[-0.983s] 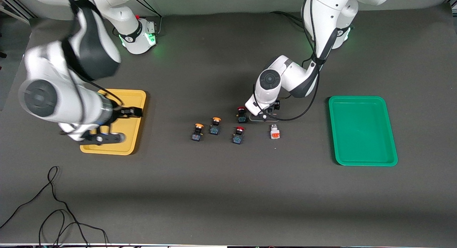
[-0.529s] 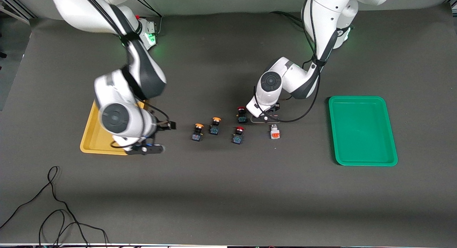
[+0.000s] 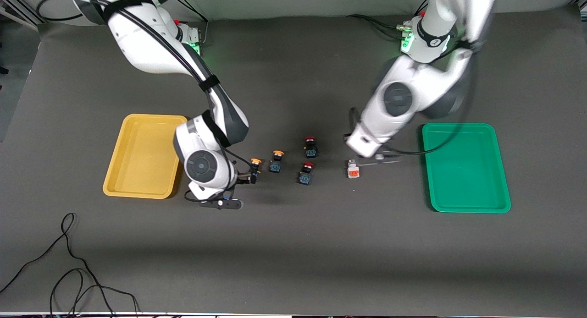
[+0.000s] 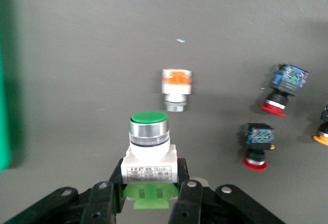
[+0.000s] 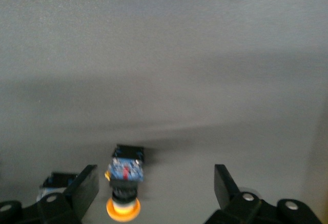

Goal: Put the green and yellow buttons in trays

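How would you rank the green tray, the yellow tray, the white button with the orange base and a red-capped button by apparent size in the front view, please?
1. green tray and yellow tray: they look alike.
2. white button with the orange base and red-capped button: both tiny and too close to rank.

Dark table (image 3: pixel 293 244) bears two trays (image 3: pixel 142 155), buttons (image 3: pixel 277 161), cable (image 3: pixel 69 263).

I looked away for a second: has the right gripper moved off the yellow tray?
Yes. The right gripper has left the yellow tray and swung toward the left arm's end of the table; it now sits with jaws open at the nearest yellow-capped button.
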